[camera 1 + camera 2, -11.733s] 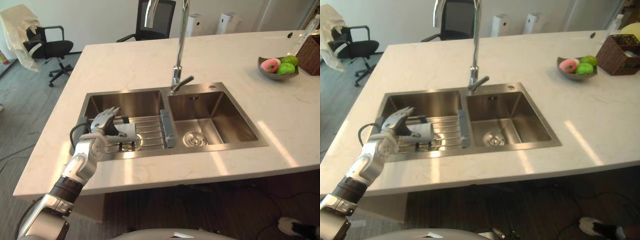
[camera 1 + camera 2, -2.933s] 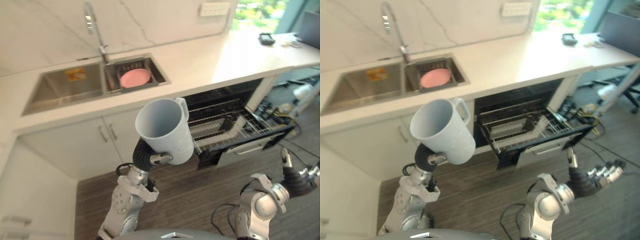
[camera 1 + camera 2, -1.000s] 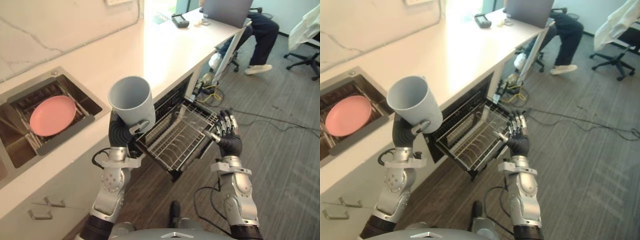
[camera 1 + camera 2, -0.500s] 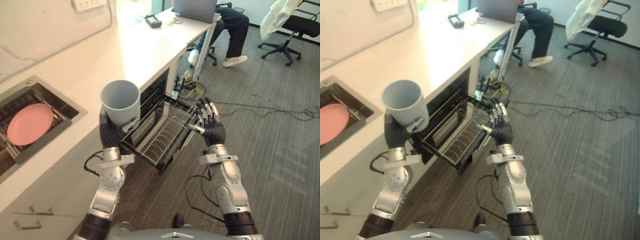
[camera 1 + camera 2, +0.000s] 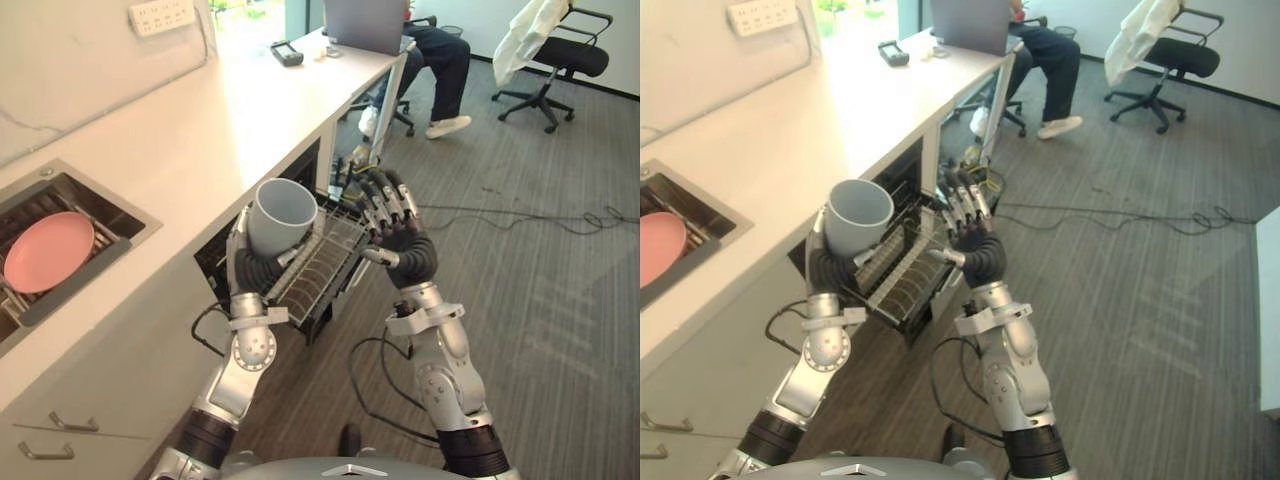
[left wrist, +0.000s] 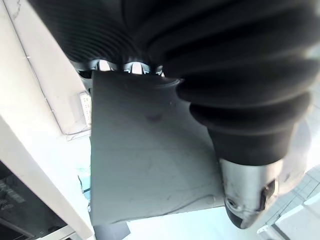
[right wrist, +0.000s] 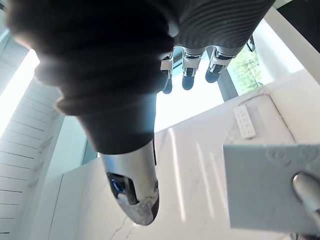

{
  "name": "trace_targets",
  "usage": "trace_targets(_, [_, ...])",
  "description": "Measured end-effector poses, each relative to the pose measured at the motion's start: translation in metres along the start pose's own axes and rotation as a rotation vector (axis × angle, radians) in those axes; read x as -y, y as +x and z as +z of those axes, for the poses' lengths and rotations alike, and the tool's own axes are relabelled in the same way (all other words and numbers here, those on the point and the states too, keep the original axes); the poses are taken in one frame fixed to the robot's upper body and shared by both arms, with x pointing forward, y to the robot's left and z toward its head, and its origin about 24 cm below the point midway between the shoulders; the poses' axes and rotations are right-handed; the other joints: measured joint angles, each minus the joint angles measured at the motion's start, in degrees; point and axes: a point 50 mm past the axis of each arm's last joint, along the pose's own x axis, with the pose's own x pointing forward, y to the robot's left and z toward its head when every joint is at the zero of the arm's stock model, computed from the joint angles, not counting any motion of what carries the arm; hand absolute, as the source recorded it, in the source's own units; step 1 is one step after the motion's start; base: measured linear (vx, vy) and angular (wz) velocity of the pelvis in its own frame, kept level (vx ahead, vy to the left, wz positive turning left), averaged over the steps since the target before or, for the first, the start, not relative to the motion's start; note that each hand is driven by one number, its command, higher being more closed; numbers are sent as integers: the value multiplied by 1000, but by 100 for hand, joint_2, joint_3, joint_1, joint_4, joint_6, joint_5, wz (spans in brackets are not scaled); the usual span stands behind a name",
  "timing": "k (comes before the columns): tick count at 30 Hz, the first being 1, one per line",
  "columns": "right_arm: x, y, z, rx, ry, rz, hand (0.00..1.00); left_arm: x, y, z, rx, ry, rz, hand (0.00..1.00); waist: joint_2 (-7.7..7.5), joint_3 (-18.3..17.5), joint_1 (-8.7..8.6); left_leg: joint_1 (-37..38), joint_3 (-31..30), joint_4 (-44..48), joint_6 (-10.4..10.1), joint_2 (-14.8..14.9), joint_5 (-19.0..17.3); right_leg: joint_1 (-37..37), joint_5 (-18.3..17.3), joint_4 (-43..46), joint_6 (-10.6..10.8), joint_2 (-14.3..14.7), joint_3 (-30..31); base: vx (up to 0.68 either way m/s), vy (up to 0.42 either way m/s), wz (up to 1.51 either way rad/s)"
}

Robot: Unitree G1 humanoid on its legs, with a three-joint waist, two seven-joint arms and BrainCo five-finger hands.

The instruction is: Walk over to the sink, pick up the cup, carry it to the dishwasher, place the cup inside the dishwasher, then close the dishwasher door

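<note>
A pale grey-blue cup (image 5: 285, 215) is held mouth up, tilted, in my left hand (image 5: 252, 268), whose fingers are curled round its lower body. It hangs high above the near end of the pulled-out wire rack (image 5: 322, 262) of the open dishwasher under the counter. In the left wrist view the cup's wall (image 6: 150, 165) lies against the palm. My right hand (image 5: 398, 232) stands open to the cup's right, fingers straight up, above the rack's outer edge and apart from the cup. The right wrist view has its fingers (image 7: 190, 70) spread and the cup (image 7: 270, 185) beside them.
A white counter (image 5: 200, 120) runs along the left, with a sink holding a pink plate (image 5: 45, 250). A person sits at a laptop (image 5: 362, 22) at the counter's far end, an office chair (image 5: 565, 50) behind. Cables (image 5: 520, 215) cross the grey floor to the right.
The view has shifted with my movement. My left hand has carried the cup from the sink to high above the rack. The right hand has come closer to the cup.
</note>
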Motion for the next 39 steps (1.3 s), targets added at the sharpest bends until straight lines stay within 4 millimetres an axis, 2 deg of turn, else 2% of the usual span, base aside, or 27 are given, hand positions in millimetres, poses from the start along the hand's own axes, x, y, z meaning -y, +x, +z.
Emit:
trace_targets(4, [-10,1,-8,-28,31,17,0,10,-3,-2,-13,24,-38,100,-7,-7,3,-18,0,-3,1,1,2,-2,100,2,-17,4,-15,-2,8,0])
trace_targets(16, [-19,1,-21,-78,-2,-104,0,17,-2,0,10,39,-10,100,-141,-119,49,-160,42,0,80,-80,119,-173,152,1,68,-92,-50,-66,27,-1])
trace_targets(21, [-18,1,-25,-119,-20,-162,0,20,-3,2,14,28,-15,100,-63,-166,38,-166,42,1,61,-68,134,-184,168,1,11,-83,-66,-6,0,-1])
trace_targets(31, [-18,9,-30,-177,-16,-203,0,20,-2,5,20,18,-2,100,-57,-171,96,-163,28,5,60,-69,134,-186,160,1,-2,-87,-94,-3,6,0])
trace_targets(39, [-26,10,-39,-235,8,-170,0,26,1,13,56,3,-26,100,-64,-189,168,-162,9,6,60,-69,134,-175,164,1,-18,-89,-114,-3,8,0])
